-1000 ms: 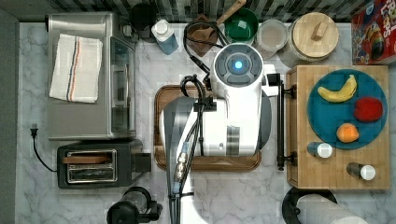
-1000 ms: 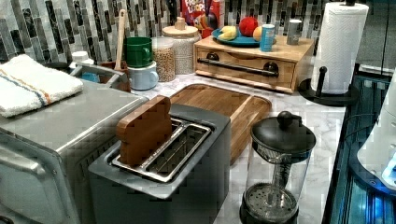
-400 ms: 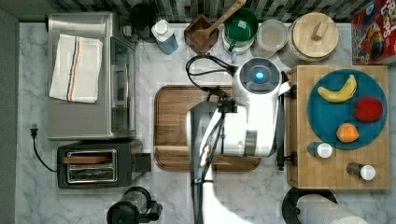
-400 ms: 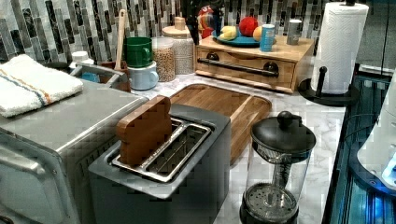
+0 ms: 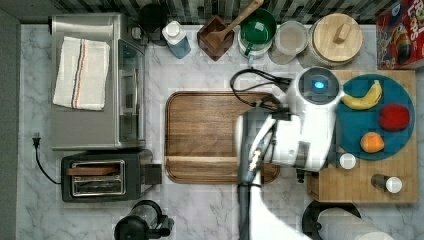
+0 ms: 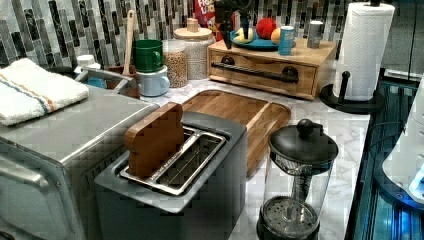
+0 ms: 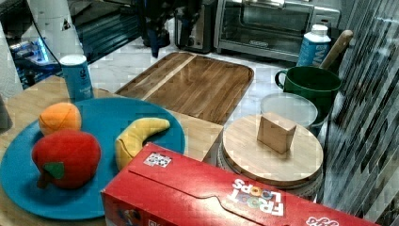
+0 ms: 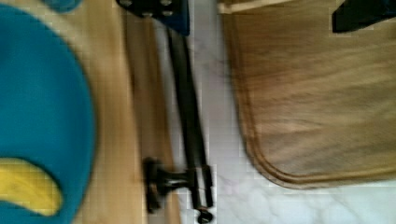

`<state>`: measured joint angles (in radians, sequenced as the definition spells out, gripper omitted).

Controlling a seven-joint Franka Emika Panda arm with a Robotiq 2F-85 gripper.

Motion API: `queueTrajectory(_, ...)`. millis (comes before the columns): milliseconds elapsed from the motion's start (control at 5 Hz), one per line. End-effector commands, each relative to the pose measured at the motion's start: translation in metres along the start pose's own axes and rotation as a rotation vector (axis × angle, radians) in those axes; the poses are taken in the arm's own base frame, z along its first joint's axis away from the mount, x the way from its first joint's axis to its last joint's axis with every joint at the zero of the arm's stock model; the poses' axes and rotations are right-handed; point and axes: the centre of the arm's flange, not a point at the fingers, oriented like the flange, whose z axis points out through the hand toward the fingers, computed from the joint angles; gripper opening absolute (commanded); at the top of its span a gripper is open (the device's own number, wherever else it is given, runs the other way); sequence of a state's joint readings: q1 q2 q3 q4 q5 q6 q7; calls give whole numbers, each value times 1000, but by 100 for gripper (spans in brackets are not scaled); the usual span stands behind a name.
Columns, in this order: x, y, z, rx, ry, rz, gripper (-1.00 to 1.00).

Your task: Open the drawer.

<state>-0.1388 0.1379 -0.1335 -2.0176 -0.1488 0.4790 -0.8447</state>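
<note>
Shut flush in its light wooden box, at the back of the marble desk in the left view: the drawer, wide, shallow and pale as bamboo. Long axis lying level along the box front, parallel to the near edge of the walnut-brown cutting board just in front. Front face turned toward that board, with a strip of bare marble between the two.

Across the front, end to end, a long black bar handle, held off the wood on two round black posts. In the wrist view, that bar running alongside the pale drawer front, one post close to the bar's end.

Above the handle, the tool, fingers spread wide and gripping nothing: one dark fingertip over the bar, the other over the cutting board. That fingertip not touching the bar, but well above it.

On top of the box, a blue plate bearing a banana and other toy fruit. Just beside the box, on the left view's right, a paper towel roll upright on its black stand.
</note>
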Motion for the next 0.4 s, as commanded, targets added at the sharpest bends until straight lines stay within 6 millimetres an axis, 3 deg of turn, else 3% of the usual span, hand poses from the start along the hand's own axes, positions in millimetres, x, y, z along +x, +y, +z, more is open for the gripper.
queueTrajectory(200,16,20,-6,34,147,-70,100)
queueTrajectory(400,11,7,10,43,177,-43,100)
